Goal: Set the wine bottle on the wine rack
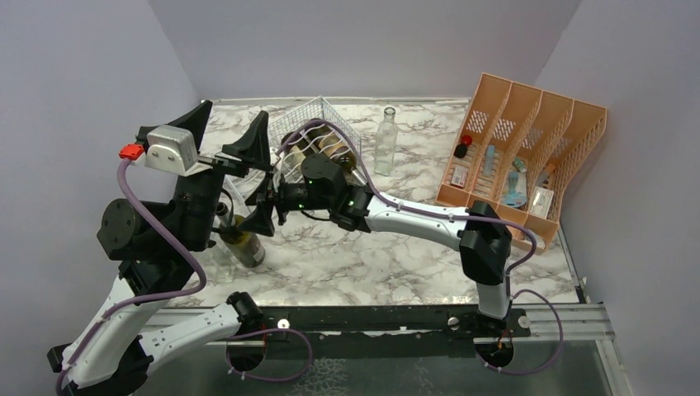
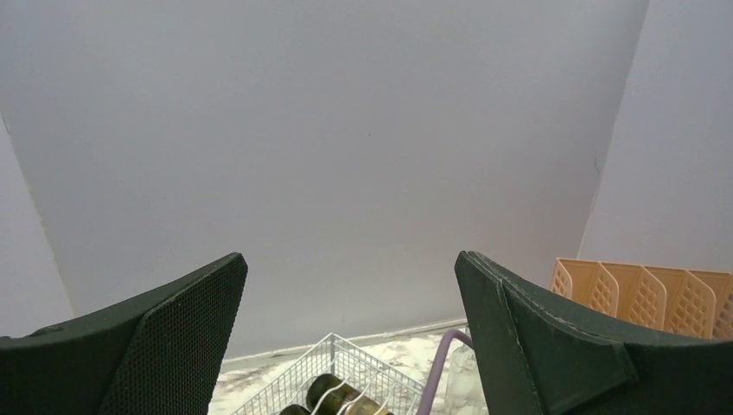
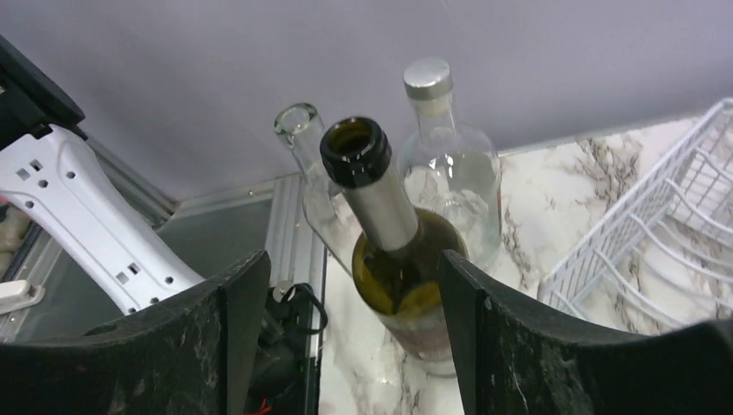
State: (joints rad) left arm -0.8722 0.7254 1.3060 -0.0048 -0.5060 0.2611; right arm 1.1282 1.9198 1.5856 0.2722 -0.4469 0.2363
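**Right tool spread either side of the wine bottle, no grip made**

Right tool [image 3: 350, 277] is released. Its two fingers stand either side of the dark green wine bottle [image 3: 398, 251] at shoulder height, with a gap showing only on the left. The bottle stands on the table [image 1: 396, 256] at the near left, uncorked, and partly hidden under the left arm in the top view. The left tool [image 2: 350, 259] is also spread wide and holds nothing. It is raised and faces the far wall above the wine rack [image 1: 318, 124].

The main risk is a poor grip. The glass is smooth and narrows toward the neck, so fingers closing this high could slide upward or tip the bottle.

Two clear bottles crowd it, a capped one [image 3: 449, 181] and an open-mouthed one [image 3: 302, 147]. They look to be just behind it or touching it, so a push forward or a tilted lift could knock them over.

The rack's wire edge [image 3: 657, 233] is just to the right, and a hasty swing could hit it. Dark bottles already lie in the rack, so a free cradle has to be picked. The raised left arm also stands close to the likely path to the rack.
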